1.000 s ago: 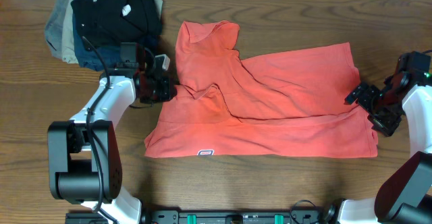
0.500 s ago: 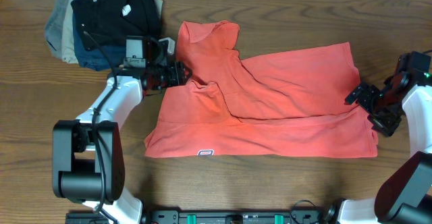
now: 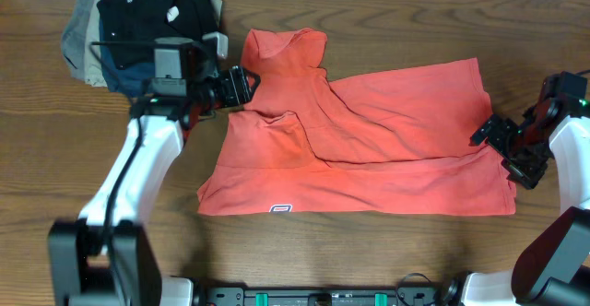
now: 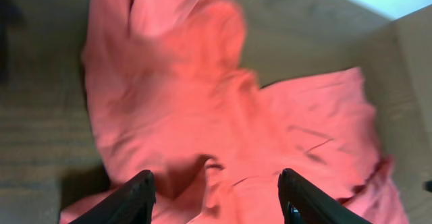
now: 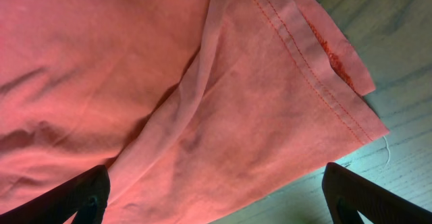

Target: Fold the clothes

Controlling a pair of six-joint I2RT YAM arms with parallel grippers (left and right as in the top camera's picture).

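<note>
A coral-red short-sleeved cotton T-shirt lies rumpled and partly folded at the centre of a brown wooden table. Overhead, the left gripper hangs at the shirt's upper left edge, jaws apart and empty, beside a heap of black, navy and tan garments. The right gripper, spread wide, grips nothing at the right edge. Only the right wrist camera shows the double-stitched hem; the left wrist view is blurred.

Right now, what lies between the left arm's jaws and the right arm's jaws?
Only the crumpled coral-red T-shirt lies there; the overhead view shows it.
</note>
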